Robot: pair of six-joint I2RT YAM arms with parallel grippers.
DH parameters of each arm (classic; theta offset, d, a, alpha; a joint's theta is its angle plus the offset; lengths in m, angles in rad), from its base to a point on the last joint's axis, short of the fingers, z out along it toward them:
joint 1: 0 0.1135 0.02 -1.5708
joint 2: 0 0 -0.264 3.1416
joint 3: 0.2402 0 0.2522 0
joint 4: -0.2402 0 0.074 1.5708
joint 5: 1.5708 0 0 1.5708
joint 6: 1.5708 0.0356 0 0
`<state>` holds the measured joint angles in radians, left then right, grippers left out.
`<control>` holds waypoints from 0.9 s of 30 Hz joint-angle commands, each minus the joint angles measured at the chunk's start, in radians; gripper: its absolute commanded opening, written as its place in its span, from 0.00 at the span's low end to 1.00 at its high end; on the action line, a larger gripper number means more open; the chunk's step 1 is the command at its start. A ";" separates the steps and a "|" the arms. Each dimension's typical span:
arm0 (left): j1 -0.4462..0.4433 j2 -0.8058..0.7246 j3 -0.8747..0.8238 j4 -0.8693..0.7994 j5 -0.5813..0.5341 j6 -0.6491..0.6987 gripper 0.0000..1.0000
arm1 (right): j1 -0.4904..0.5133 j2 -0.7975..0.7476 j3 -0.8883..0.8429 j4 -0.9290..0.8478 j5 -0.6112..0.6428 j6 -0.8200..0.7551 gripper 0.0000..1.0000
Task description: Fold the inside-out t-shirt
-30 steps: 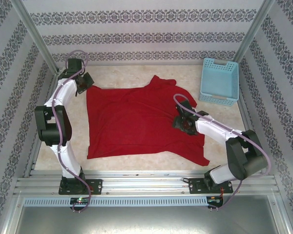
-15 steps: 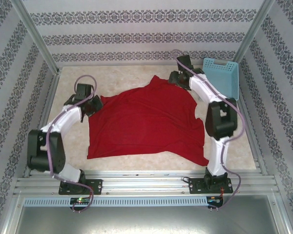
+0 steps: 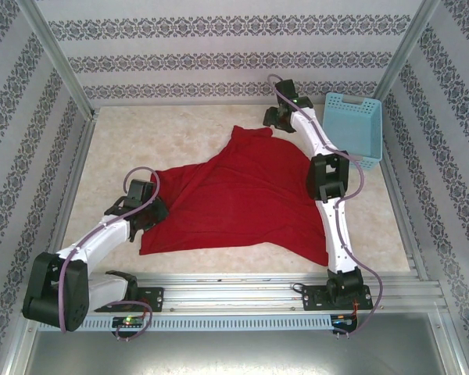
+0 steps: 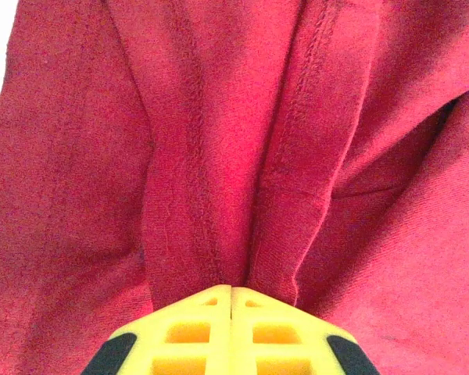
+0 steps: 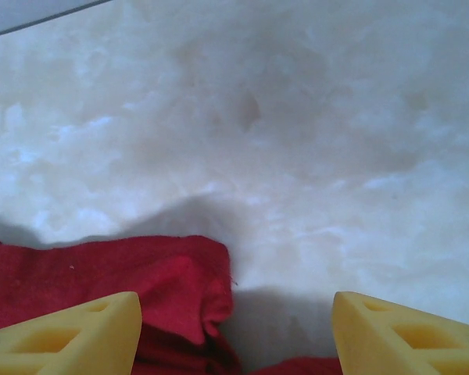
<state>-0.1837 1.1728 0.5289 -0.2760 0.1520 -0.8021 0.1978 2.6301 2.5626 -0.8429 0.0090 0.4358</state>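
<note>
We are pinching the shirt's left edge and lining up on its far corner.

On the pale marbled stone-look worktop (image 3: 180, 137), the plain red soft-cloth inside-out t-shirt (image 3: 234, 195) is lying spread but rumpled, raised seams showing, beside the light blue slatted plastic basket (image 3: 352, 129). Our left gripper (image 4: 231, 293) is clamping a seamed fold; our right gripper (image 5: 234, 308) is hovering, jaws apart, over the bunched far corner. We judge it best to descend squarely and catch all the cloth layers.
</note>
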 commanded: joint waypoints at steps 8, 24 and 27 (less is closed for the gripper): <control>-0.009 -0.017 -0.007 0.047 -0.030 -0.016 0.00 | 0.017 0.106 0.107 -0.098 -0.078 -0.012 0.63; -0.003 -0.049 -0.002 0.011 -0.079 0.010 0.00 | 0.006 -0.001 0.095 -0.052 -0.015 -0.061 0.00; 0.012 -0.048 0.021 -0.012 -0.090 0.031 0.00 | -0.002 -0.167 -0.025 -0.032 0.035 -0.111 0.00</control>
<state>-0.1814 1.1339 0.5228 -0.2546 0.0971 -0.7971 0.2001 2.6625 2.5862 -0.8970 -0.0280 0.3809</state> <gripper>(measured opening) 0.048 0.060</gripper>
